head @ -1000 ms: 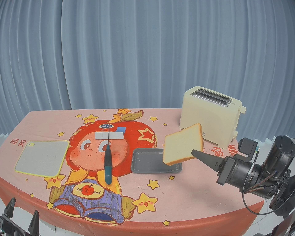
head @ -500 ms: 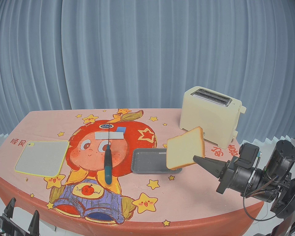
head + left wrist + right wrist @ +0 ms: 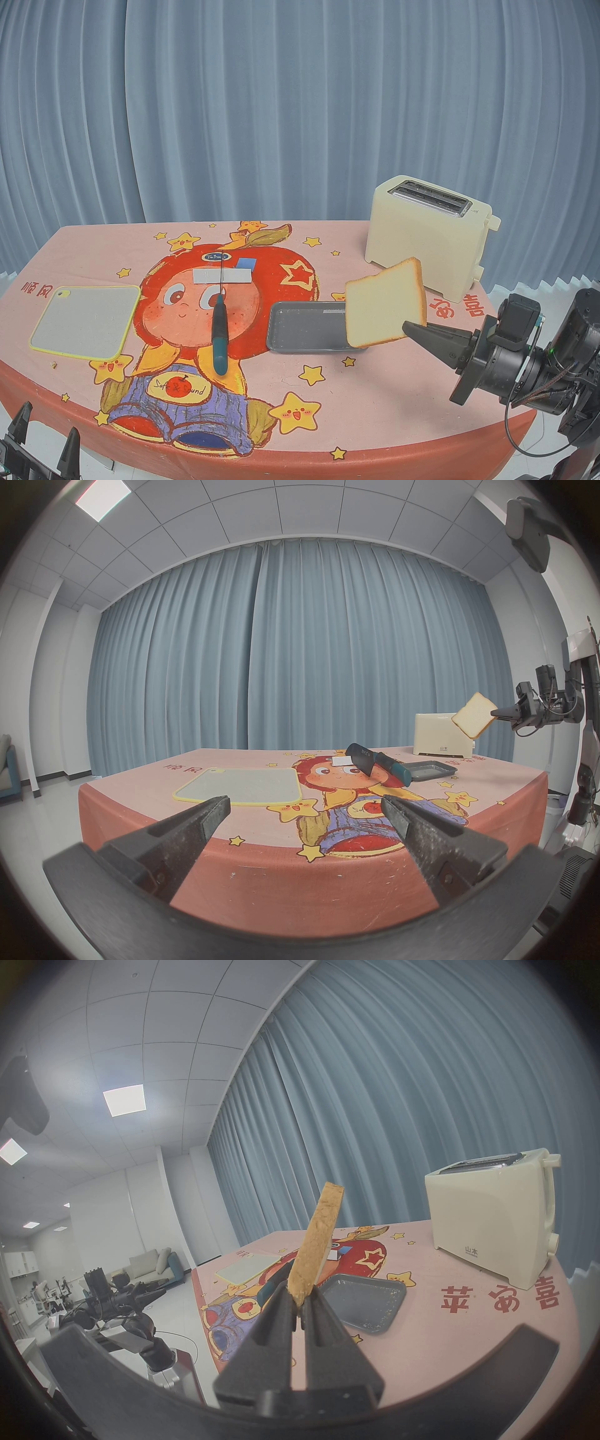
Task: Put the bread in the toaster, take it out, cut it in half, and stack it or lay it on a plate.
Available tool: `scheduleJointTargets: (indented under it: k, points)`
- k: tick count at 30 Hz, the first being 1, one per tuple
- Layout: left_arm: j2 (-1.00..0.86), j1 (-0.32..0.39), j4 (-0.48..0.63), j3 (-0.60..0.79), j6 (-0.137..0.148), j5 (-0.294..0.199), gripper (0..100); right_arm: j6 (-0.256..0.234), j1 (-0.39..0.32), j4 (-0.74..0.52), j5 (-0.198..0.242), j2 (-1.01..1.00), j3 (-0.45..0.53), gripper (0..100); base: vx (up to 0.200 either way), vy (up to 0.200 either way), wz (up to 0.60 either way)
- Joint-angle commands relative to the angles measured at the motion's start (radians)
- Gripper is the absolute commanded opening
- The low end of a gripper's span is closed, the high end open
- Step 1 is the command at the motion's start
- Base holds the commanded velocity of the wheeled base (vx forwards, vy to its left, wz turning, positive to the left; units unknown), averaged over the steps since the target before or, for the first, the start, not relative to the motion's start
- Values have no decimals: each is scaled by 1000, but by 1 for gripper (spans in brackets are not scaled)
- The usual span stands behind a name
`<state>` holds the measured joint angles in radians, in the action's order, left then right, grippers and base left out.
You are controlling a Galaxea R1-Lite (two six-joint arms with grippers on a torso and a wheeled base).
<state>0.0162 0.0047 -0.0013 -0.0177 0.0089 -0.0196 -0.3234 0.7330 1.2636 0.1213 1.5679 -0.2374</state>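
Note:
A slice of bread (image 3: 384, 303) hangs in the air, standing on edge, with my right gripper (image 3: 411, 327) shut on its lower corner. It floats above the right end of the grey tray (image 3: 300, 334) and in front of the cream toaster (image 3: 428, 232), whose slots are uncovered. From the right wrist the bread (image 3: 316, 1242) rises edge-on out of the gripper (image 3: 301, 1297), toaster (image 3: 497, 1216) beyond. A blue-handled knife (image 3: 219, 334) lies on the tablecloth left of the tray. My left gripper (image 3: 306, 817) is open, low, off the table's front-left edge (image 3: 44, 434).
A cutting board (image 3: 84, 320) with a yellow-green rim lies at the table's left side. White and blue cards (image 3: 225, 272) sit at the knife's blade. Open tablecloth stretches in front of the tray and toaster.
My right gripper has moved slightly to the right with the bread, still over the right end of the tray. The left arm, knife and toaster have stayed put.

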Motion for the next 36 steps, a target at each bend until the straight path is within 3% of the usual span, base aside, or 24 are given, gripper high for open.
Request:
scheduleJointTargets:
  k: [1,36]
  points:
    - [-15,0,0,18,0,0,100,14,-1,0,0,0,10,0,0,0,0]
    - [-15,1,0,18,-1,3,100,43,-10,0,-3,11,10,0,0,0,0]
